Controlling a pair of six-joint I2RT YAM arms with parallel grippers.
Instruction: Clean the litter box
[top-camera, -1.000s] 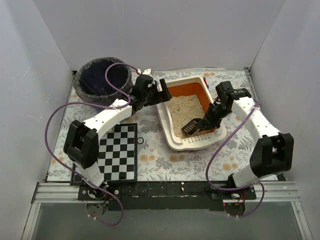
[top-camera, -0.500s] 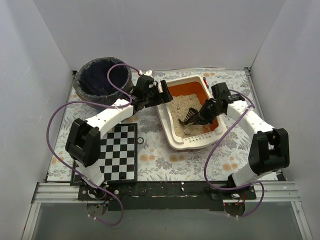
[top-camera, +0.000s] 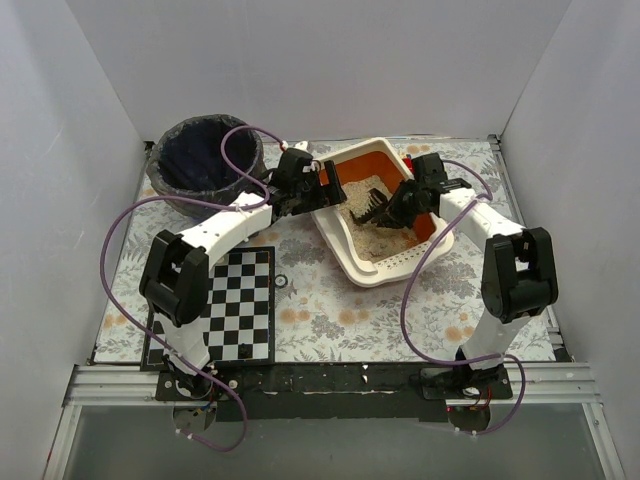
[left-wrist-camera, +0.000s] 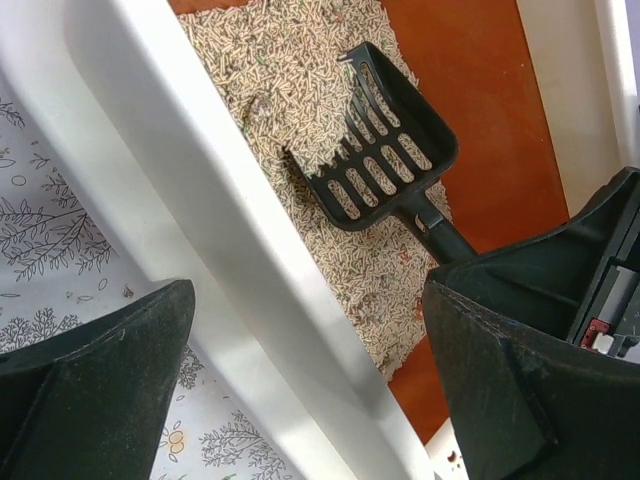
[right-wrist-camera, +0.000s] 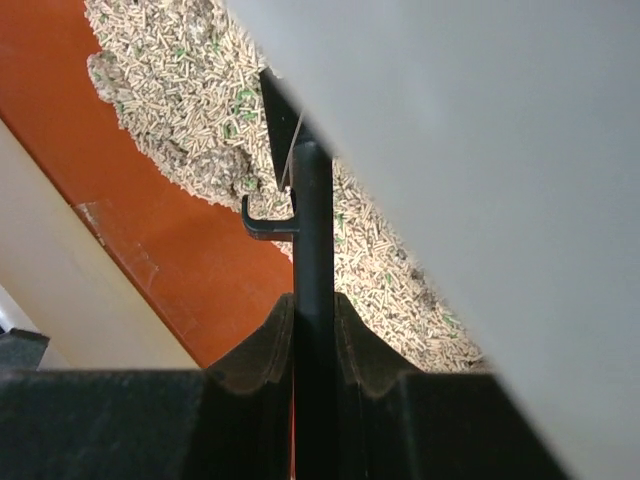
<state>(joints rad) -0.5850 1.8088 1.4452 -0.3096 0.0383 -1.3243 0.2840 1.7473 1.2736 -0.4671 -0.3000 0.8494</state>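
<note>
left tool: fingers spread, astride the side rim of the litter box, a gap showing beside the rim | right tool: clamped on the handle of the black scoop, slotted head ahead of it on the litter | litter box: on the floral tabletop, between both tools

The table is carrying one litter box, one scoop, one bin at 10 o'clock and one checkerboard mat at 7 o'clock, with two tools, left tool and right tool, reaching in.
</note>
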